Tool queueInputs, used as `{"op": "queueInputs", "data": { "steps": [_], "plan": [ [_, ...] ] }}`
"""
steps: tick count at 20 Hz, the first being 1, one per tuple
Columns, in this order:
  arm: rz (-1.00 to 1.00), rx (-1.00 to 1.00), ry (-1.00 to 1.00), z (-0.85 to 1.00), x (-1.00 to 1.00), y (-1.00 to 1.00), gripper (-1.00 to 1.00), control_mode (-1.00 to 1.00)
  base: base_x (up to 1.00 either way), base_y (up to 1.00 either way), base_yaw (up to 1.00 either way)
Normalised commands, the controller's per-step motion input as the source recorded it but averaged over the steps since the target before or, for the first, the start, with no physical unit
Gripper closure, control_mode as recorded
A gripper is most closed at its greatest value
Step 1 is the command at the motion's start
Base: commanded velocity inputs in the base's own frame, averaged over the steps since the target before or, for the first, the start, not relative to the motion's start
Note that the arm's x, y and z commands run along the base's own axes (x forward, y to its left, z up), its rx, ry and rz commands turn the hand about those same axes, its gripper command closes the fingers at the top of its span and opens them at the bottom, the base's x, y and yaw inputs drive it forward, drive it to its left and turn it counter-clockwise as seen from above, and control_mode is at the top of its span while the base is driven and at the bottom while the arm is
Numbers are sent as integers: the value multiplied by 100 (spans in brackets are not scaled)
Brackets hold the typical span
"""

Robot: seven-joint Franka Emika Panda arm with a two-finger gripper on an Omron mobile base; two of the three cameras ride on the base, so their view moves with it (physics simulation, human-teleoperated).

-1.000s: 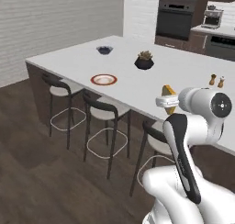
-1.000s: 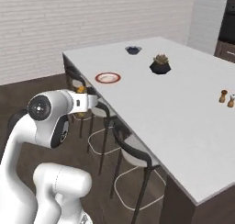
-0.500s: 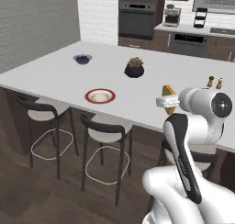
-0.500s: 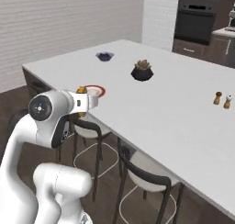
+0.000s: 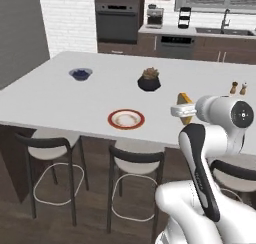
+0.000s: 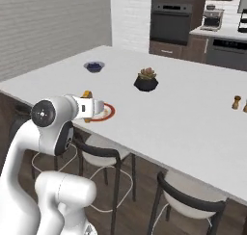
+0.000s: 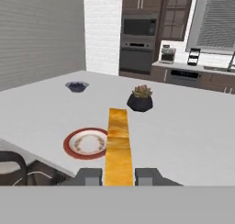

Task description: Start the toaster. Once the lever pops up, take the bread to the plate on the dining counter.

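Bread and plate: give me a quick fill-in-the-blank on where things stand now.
1. The tool is shut on the ____.
2. The plate on the dining counter has a ____ rim.
3. On the plate there is ____ bread yet.
4. The dark pot beyond the plate holds a small ____.

Missing words: bread; red-orange; no; plant

bread [image 7: 119, 145] end (behind gripper [image 7: 118, 176])
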Motion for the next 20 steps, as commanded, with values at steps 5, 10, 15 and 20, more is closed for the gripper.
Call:
{"op": "queueInputs", "data": {
  "steps": [5,10,15,20],
  "plan": [
    [0,0,0,0,0,0,100,100,10,94,-34],
    [0,0,0,0,0,0,100,100,30,50,-27],
    [0,0,0,0,0,0,100,100,25,66,-23],
    [0,0,0,0,0,0,100,100,23,58,-22]
  ]
}}
